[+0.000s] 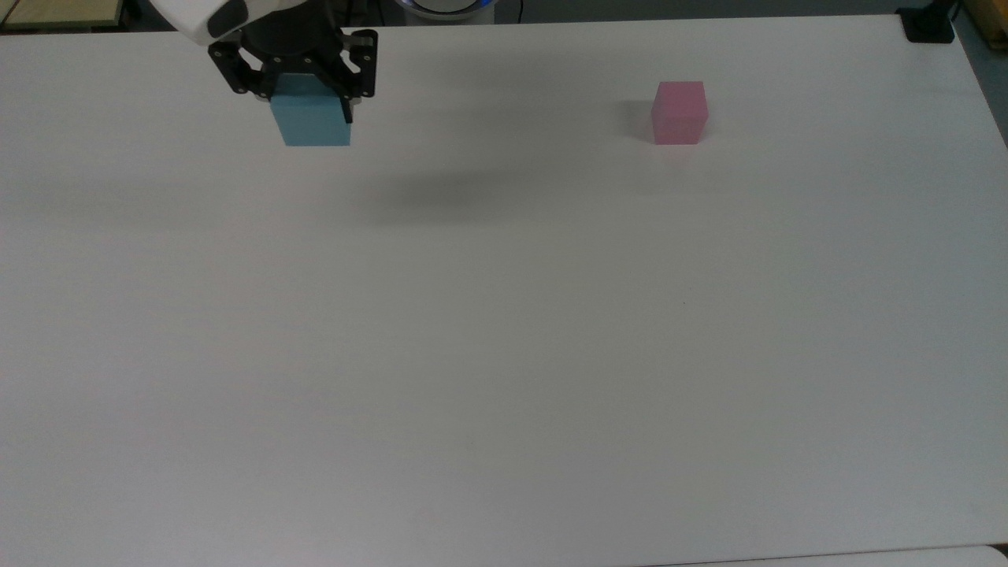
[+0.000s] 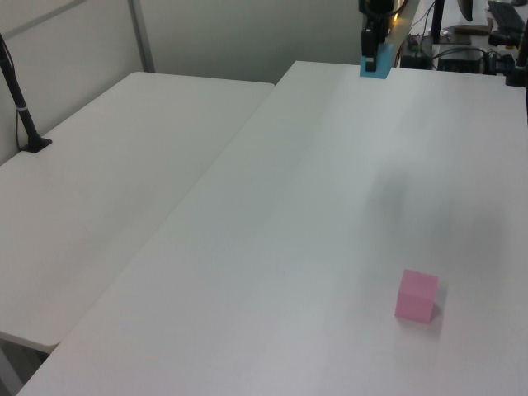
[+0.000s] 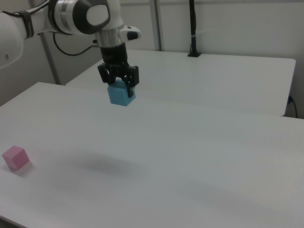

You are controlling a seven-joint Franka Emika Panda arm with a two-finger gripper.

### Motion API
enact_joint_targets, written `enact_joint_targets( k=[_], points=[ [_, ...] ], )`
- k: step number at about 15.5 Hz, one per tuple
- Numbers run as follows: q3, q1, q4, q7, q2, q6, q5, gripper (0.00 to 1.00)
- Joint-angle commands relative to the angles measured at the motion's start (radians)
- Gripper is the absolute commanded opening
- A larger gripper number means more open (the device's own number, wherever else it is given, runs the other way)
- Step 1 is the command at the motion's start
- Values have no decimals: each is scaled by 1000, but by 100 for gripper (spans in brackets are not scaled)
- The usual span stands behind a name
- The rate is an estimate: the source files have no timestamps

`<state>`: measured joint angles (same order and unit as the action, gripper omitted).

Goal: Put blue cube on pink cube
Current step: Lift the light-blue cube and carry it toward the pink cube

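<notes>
Blue cube held in the air, pink cube alone on the worktop.

In the right view, the pink cube [image 3: 15, 157] sits nearest, at the lower left of the frame, on the white worktop [image 3: 190, 156]. Farther back, in the upper left, the tool [image 3: 118, 81] is clamped on the blue cube [image 3: 121, 94], which hangs clear above the worktop over a soft shadow. In the top view the blue cube [image 1: 311, 120] is at upper left, the pink cube [image 1: 679, 113] well apart at upper right.
</notes>
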<state>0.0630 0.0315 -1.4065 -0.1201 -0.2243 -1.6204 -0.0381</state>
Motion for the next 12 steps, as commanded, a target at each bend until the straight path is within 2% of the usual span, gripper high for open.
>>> enact_joint_targets(
  k=[1, 12],
  points=[
    [6, -105, 1, 118, -3, -22, 10, 19],
    [4, -462, -3, 469, 5, -36, 21, 19]
  ],
)
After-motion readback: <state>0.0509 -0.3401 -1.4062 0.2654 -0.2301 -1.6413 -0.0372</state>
